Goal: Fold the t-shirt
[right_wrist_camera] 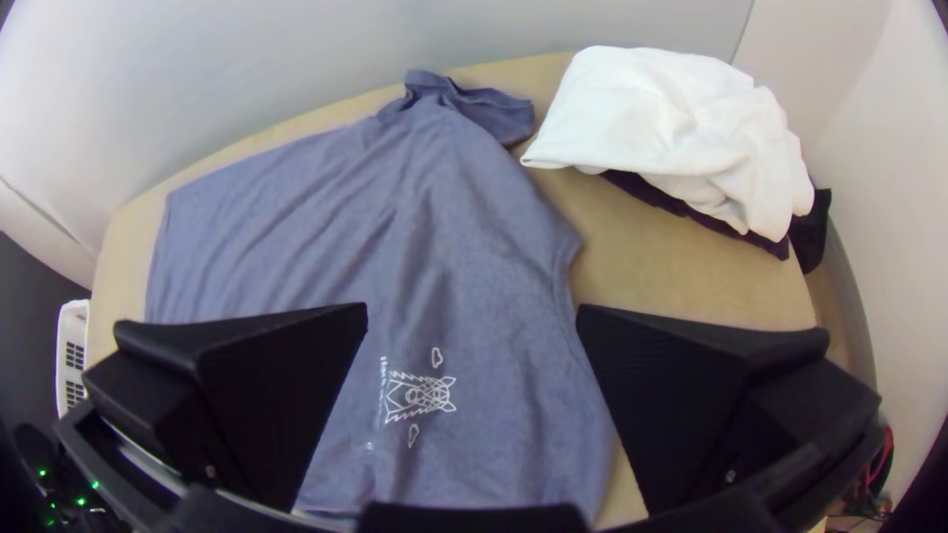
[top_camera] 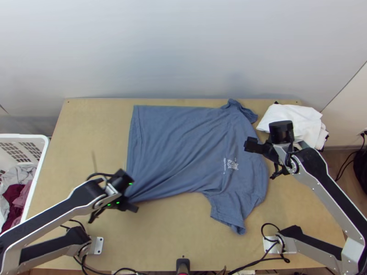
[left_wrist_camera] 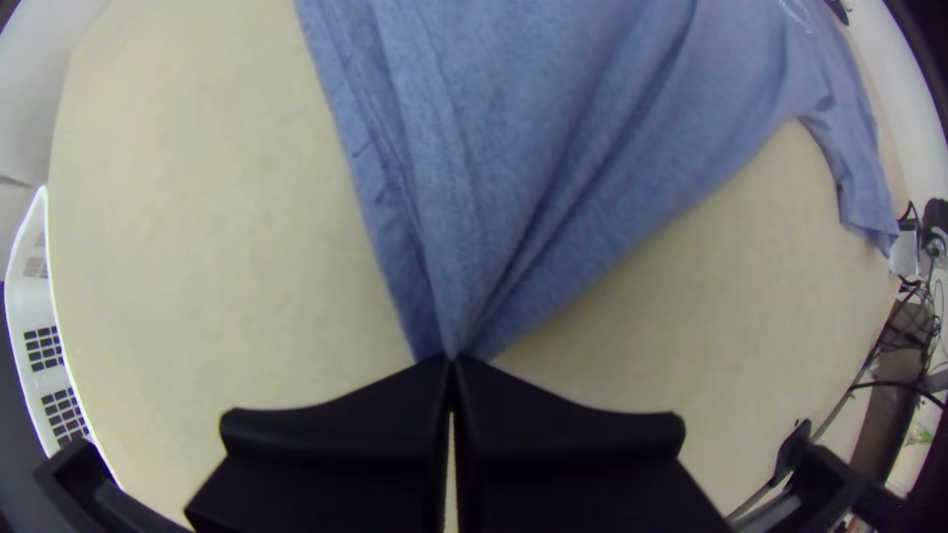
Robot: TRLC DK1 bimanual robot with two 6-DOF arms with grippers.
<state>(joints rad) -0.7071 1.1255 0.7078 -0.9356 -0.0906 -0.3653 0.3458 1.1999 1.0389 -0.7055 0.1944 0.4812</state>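
Across the table's middle lies the blue t-shirt (top_camera: 183,146), spread out sideways with its hem at the left and its printed chest toward the right. At the hem's near corner is my left gripper (top_camera: 130,204). In the left wrist view, my left gripper (left_wrist_camera: 450,370) is shut on that corner, and the cloth gathers into creases there. My right gripper (top_camera: 258,145) hangs above the chest and collar end of the shirt. The right wrist view shows my right gripper (right_wrist_camera: 472,321) open, its fingers wide apart with the shirt (right_wrist_camera: 444,257) below. The far sleeve (right_wrist_camera: 499,114) lies bunched.
A pile of white cloth (top_camera: 293,120) with dark cloth under it lies at the table's back right corner. A white basket (top_camera: 39,169) of clothes stands off the left edge. Bare wood (top_camera: 169,233) stretches along the near side.
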